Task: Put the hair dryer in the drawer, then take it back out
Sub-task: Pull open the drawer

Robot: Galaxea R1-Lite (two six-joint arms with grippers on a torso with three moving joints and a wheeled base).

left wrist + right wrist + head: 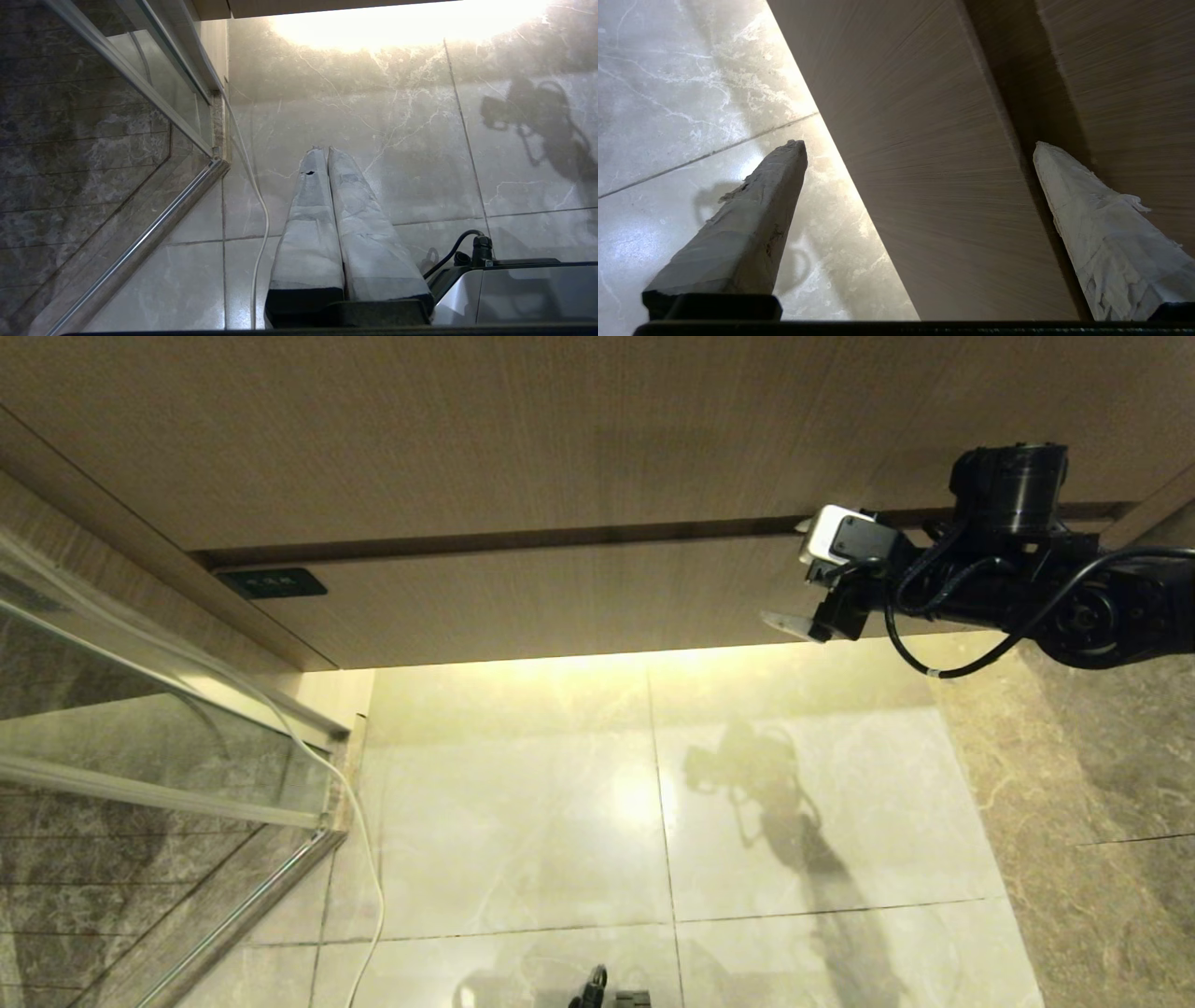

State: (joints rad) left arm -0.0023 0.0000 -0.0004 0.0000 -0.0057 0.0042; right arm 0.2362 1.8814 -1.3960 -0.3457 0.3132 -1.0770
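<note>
Right gripper point(794, 574) agape astride drawer point(560, 602) front

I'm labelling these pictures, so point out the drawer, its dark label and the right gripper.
drawer point(560, 602): head view, middle of its wood-grain front.
dark label point(272, 583): head view, centre of the label.
right gripper point(920, 144): right wrist view, midway between its open fingertips.

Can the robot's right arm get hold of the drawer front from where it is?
Probably yes. The right gripper is open, right up at the closed drawer, with one finger by the dark gap along its top edge and the other past its lower edge. Nothing sits between them.
</note>
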